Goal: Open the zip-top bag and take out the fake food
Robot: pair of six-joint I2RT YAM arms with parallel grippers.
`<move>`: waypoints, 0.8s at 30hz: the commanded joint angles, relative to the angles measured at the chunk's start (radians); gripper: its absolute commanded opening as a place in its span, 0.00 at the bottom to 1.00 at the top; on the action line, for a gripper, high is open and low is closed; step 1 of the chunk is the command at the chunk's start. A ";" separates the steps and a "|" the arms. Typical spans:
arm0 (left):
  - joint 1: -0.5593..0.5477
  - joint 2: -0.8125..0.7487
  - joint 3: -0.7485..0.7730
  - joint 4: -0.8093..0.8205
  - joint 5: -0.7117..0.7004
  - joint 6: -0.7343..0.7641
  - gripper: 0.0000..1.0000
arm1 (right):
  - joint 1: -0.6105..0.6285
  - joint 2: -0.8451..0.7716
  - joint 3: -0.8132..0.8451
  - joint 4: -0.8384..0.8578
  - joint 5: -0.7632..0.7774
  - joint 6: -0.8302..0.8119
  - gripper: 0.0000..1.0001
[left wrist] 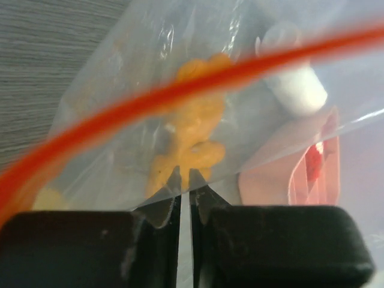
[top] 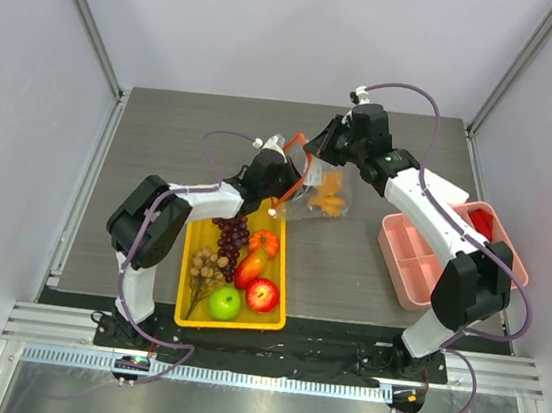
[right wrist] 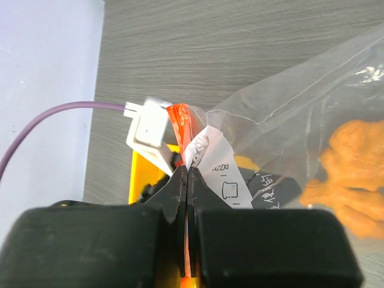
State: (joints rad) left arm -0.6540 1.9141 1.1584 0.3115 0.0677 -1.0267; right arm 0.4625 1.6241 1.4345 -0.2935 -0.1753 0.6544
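The zip-top bag hangs above the table between both grippers, its orange-red zip strip spread open. An orange fake food piece is inside; it also shows in the left wrist view and the right wrist view. My left gripper is shut on the bag's clear wall below the strip. My right gripper is shut on the orange strip at the bag's far lip. More fake food lies in a yellow tray: grapes, pumpkin, red apple, green apple, tan cluster.
A pink divided container sits at the right of the table, with a red piece in its far compartment. The yellow tray lies just below the bag near the front edge. Grey walls and metal posts surround the table.
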 commanded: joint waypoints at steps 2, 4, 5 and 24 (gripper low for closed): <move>-0.007 0.029 0.098 -0.058 0.064 0.132 0.16 | -0.010 0.019 0.089 0.039 -0.062 0.022 0.01; -0.006 0.075 0.142 -0.121 0.099 0.128 0.29 | -0.013 0.033 0.112 0.045 -0.073 0.019 0.01; -0.004 0.091 0.155 -0.129 0.109 0.110 0.33 | -0.015 0.060 0.122 0.044 -0.081 0.017 0.01; 0.054 0.256 0.371 -0.201 0.274 0.145 0.52 | -0.317 0.048 0.050 -0.099 -0.008 -0.154 0.58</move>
State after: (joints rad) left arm -0.5957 2.1487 1.4822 0.1066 0.2581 -0.9138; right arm 0.1917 1.7252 1.4891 -0.3367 -0.2955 0.5915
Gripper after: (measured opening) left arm 0.507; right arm 0.630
